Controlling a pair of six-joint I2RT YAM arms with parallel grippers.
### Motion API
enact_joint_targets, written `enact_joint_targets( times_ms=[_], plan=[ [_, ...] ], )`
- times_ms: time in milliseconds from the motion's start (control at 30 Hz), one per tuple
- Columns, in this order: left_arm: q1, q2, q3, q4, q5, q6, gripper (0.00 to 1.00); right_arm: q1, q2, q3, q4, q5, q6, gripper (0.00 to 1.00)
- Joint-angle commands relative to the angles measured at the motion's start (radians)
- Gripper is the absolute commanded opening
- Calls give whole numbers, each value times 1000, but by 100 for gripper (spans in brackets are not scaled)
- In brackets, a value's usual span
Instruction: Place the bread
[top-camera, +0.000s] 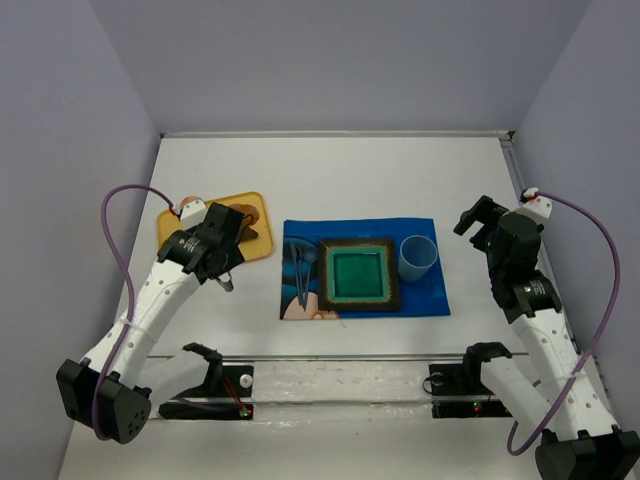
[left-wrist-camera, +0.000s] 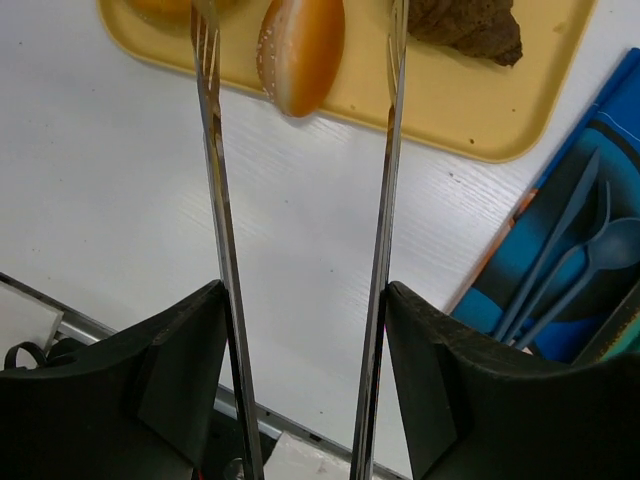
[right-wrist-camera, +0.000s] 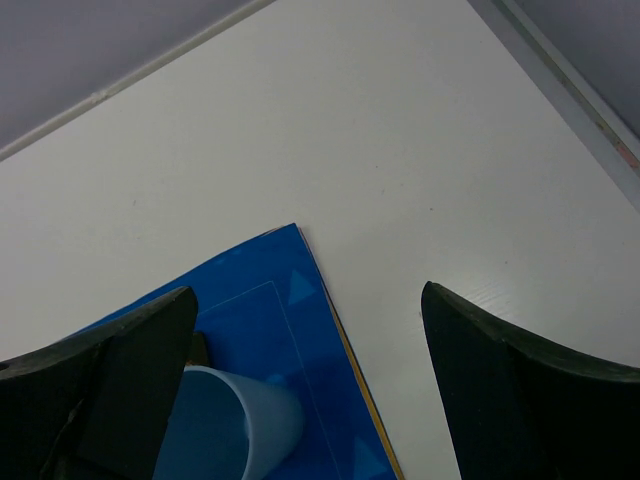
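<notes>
Only the left wrist view lets us tell the bread apart. An orange-tan roll lies at the top of the frame on the yellow tray, between the two arms of metal tongs. A dark brown piece sits at the upper right. A golden piece at the upper left is cut off by the edge, so we cannot tell its shape.

From above, the left gripper covers most of that tray at the upper left, and the bread reads only as a brown patch. Its fingers stand apart, and a tong arm runs along each inner face.

The top view alone shows the green square plate on the blue placemat at centre. Blue cutlery lies at the plate's left and a blue cup at its right.

The right gripper is spread wide with nothing in it. It is above the placemat's corner, and the cup is at the lower left of its own view.
</notes>
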Motion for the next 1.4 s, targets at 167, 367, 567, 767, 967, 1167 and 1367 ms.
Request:
enact_joint_targets(
  times_ms=[167,367,567,767,967,1167,1367],
  plan=[
    [122,8,-98,157,90,147,66,-2,14,6,56,0,-2,99],
    [128,51,-107,197,151,173,47,-2,17,6,58,3,-3,99],
    [128,6,-37,167,147,164,22,-2,11,6,58,-4,-9,99],
    [126,-132,69,189,183,187,13,-2,-21,2,58,1,-11,99],
    [94,-197,30,445,560,260,6,-2,-32,-1,56,4,-8,98],
    [-203,-88,-44,636,566,237,6,-2,-38,-4,59,4,-8,98],
    [-409,109,16,648,492,263,15,-2,-36,-6,59,3,-9,98]
  ],
)
